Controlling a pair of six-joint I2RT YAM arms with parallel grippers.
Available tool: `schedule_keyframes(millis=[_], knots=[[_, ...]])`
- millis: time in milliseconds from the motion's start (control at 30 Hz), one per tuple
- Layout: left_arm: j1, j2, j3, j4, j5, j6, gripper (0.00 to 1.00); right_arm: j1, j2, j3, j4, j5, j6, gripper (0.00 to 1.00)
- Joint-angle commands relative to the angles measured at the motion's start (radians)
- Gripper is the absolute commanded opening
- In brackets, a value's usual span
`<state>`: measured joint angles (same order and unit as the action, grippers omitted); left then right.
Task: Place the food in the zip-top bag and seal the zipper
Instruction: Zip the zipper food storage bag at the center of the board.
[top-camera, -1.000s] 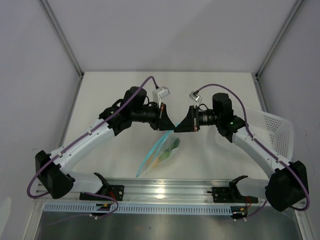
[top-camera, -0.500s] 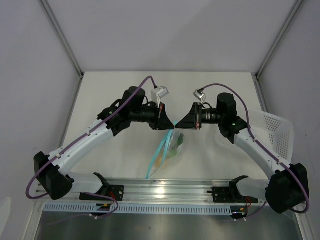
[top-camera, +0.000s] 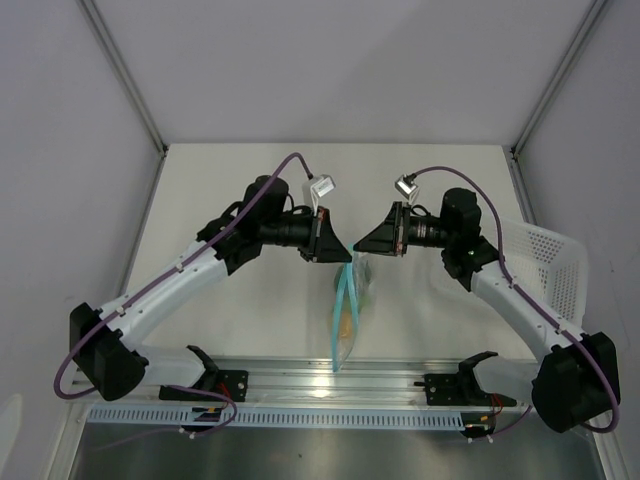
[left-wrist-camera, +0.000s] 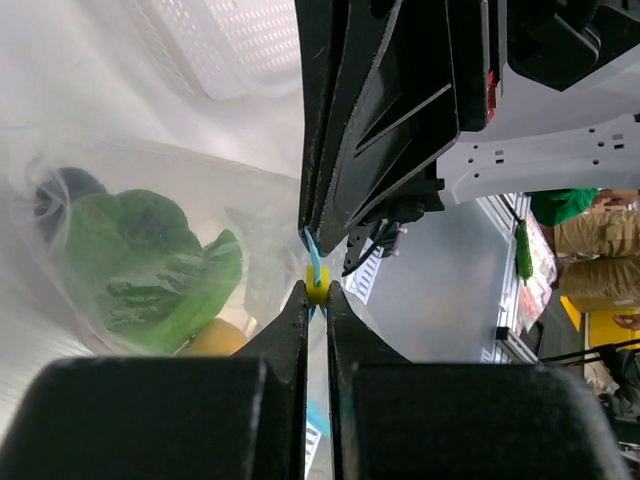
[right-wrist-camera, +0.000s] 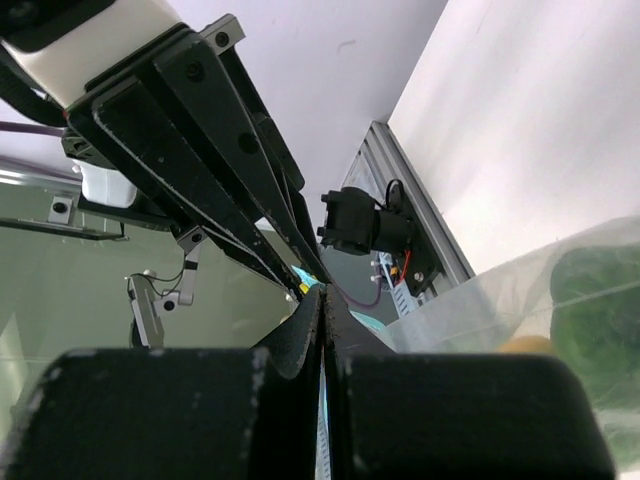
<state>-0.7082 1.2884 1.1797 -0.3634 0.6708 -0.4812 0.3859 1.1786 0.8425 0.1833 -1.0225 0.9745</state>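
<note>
Hanging below both jaws: bag, with green food and a yellow piece inside. At its top, zipper pinched by left jaws and right jaws alike, both clamped tight, tips close together. Basket well apart, outboard of right jaws.

The zip-top bag hangs mid-table, blocking the centre; the basket crowds the right edge; tabletop behind lies open

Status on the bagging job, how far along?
Done: food is inside the zip-top bag. In hand: left gripper and right gripper both pinch the zipper, bag hanging between them. Remaining: sealing; whether the strip is closed along its length isn't visible.
</note>
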Motion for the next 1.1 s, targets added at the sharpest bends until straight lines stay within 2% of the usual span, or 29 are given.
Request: schedule_keyframes(millis=[0,100,133,167,233,267,367,567,700,800,867,900,933,1000,1033,1067], knots=[[0.007,-0.027,0.009,0.015,0.059,-0.04,0.01,-0.009,-0.053,0.017,0.09,0.027,-0.016,0.0],[0.015,-0.018,0.043,-0.003,0.046,-0.034,0.01,-0.005,-0.063,0.033,0.019,0.028,-0.077,0.0],[0.015,-0.011,0.052,-0.031,0.021,-0.03,0.06,-0.004,-0.065,0.038,-0.026,0.032,-0.094,0.0],[0.016,-0.009,0.066,-0.042,0.009,-0.027,0.2,-0.002,-0.069,0.041,-0.039,0.035,-0.105,0.0],[0.015,-0.014,0.072,-0.055,-0.031,-0.017,0.32,0.005,-0.076,0.044,-0.041,0.044,-0.103,0.0],[0.015,-0.015,0.074,-0.06,-0.04,-0.014,0.44,0.007,-0.077,0.049,-0.048,0.048,-0.103,0.0],[0.012,-0.015,0.066,-0.06,-0.042,-0.01,0.55,0.01,-0.076,0.073,-0.077,0.064,-0.108,0.0],[-0.036,-0.029,0.047,-0.052,-0.085,-0.002,0.64,0.011,-0.051,0.156,-0.212,0.12,-0.128,0.0],[-0.08,-0.018,0.043,-0.049,-0.108,-0.013,0.65,0.008,-0.034,0.19,-0.281,0.156,-0.12,0.0],[-0.093,-0.012,0.04,-0.069,-0.131,-0.014,0.63,0.004,-0.034,0.201,-0.301,0.171,-0.108,0.0],[-0.093,-0.015,0.032,-0.074,-0.142,-0.014,0.55,0.002,-0.034,0.202,-0.307,0.17,-0.109,0.0],[-0.091,-0.017,0.029,-0.078,-0.149,-0.011,0.49,0.001,-0.034,0.201,-0.312,0.167,-0.111,0.0],[-0.088,-0.017,0.029,-0.083,-0.149,-0.011,0.31,-0.001,-0.034,0.198,-0.314,0.164,-0.114,0.0],[-0.076,-0.006,0.029,-0.091,-0.128,-0.01,0.08,-0.005,-0.034,0.194,-0.335,0.157,-0.132,0.0],[-0.071,-0.005,0.026,-0.091,-0.119,-0.008,0.01,-0.007,-0.03,0.196,-0.346,0.154,-0.146,0.0],[-0.066,-0.003,0.028,-0.088,-0.109,-0.007,0.01,-0.007,-0.03,0.198,-0.378,0.144,-0.18,0.0]])
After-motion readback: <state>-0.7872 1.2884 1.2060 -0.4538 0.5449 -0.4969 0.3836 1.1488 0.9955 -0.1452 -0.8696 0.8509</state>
